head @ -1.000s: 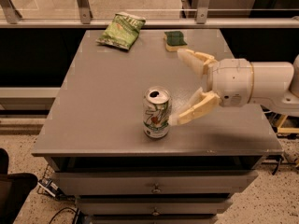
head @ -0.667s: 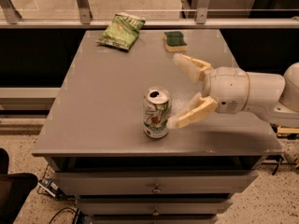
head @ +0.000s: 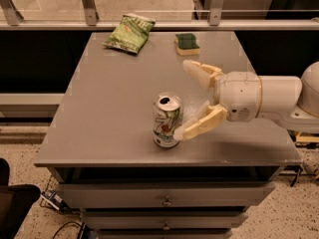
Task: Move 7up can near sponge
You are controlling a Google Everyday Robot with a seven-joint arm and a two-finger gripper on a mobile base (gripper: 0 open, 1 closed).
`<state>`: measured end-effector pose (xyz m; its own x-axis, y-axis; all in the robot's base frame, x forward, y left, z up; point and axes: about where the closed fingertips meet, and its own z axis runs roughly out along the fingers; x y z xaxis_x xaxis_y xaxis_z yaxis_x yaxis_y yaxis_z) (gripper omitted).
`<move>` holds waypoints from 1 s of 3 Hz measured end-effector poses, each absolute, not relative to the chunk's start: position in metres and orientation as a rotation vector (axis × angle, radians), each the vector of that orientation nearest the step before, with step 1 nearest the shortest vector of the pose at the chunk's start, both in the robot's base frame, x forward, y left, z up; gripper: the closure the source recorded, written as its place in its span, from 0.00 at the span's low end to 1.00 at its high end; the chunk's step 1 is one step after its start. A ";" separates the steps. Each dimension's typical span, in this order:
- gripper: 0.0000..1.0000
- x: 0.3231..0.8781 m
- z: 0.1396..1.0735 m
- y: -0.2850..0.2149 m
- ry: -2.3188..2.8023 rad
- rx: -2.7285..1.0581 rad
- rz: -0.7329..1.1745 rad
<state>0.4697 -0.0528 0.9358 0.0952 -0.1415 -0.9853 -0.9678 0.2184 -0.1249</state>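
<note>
Gripper: you see the gripper [head: 183, 100] over the right half of the table [head: 109, 98], coming in from the right side, approx. at the height of the can.
Hand state: spread wide and holding nothing. One finger [head: 199, 73] points to the back-left, the other finger [head: 202, 125] points to the front-left.
7up can: the 7up can [head: 167, 120] stands upright near the front edge of the table, a bit right of centre, with its opened top facing up.
Gripper vs. can: the tip of the front finger is at the lower right side of the can. You cannot tell if it touches. The back finger is apart from the can, and the can is not between the two fingers.
Sponge: the sponge [head: 188, 43] lies flat near the back edge, green side up, well apart from the can and behind the gripper.
Other obj.: a green chip bag [head: 129, 32] lies at the back, left of the sponge.
Arm: the white arm [head: 269, 97] reaches in horizontally over the right edge of the table.
Furniture: under the table top you see drawers [head: 167, 200] with small knobs.
</note>
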 end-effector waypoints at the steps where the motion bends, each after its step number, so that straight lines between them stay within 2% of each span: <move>1: 0.00 0.469 0.924 -0.053 1.347 -1.194 0.864; 3: 0.00 0.467 0.899 -0.049 1.349 -1.182 0.878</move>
